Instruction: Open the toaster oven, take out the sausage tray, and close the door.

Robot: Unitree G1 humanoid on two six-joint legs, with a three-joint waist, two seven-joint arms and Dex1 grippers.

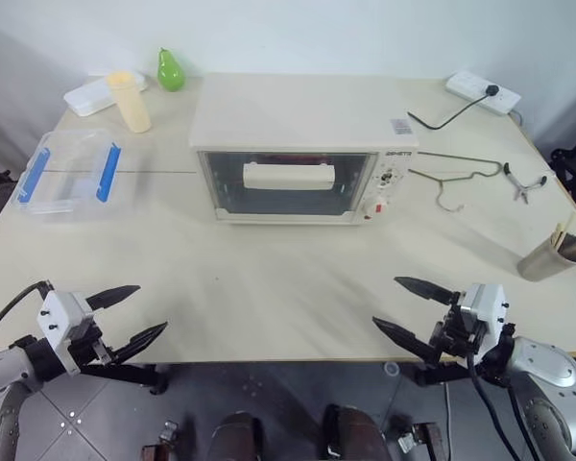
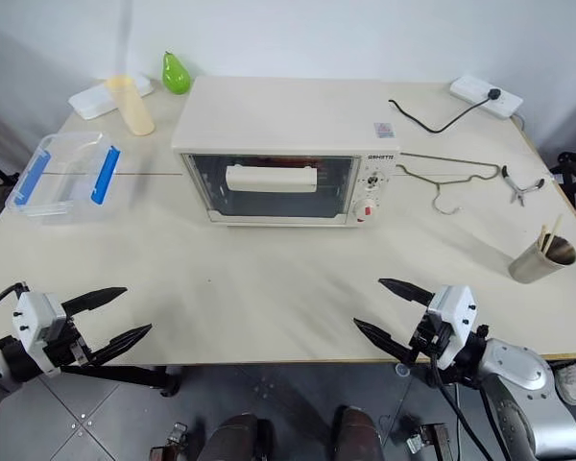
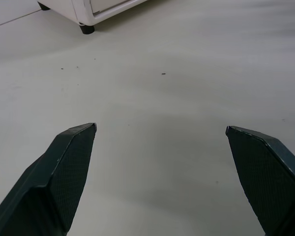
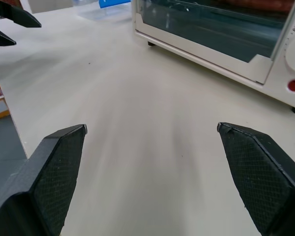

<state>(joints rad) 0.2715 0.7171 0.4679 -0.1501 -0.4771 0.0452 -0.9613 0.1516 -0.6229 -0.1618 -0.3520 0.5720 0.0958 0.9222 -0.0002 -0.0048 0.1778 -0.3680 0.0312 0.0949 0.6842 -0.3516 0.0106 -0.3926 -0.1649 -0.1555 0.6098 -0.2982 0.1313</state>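
Two wide-open grippers, left (image 1: pixel 120 317) and right (image 1: pixel 413 309), empty at tabletop (image 1: pixel 269 288) edge; oven door (image 1: pixel 288 182) handle (image 1: pixel 289 175) lying crosswise, twelve o'clock, right nearer.

The table (image 1: pixel 269 298) carries the toaster oven (image 1: pixel 302 149), clear box (image 1: pixel 72 173), cup (image 1: pixel 552 254) and hanger (image 1: pixel 456 173).

A clear plastic box with blue clips (image 1: pixel 70 174) is sitting well ahead of the left fingers, with a yellow cup (image 1: pixel 130 101), green pear (image 1: pixel 170 70) and white tray (image 1: pixel 98 93) lying farther beyond. Well to the right of the right fingers is a metal cup of sticks (image 1: pixel 551 254); well ahead of them, pliers (image 1: pixel 522 181), a wire hanger (image 1: pixel 456 175) and a power strip (image 1: pixel 483 92) are resting.
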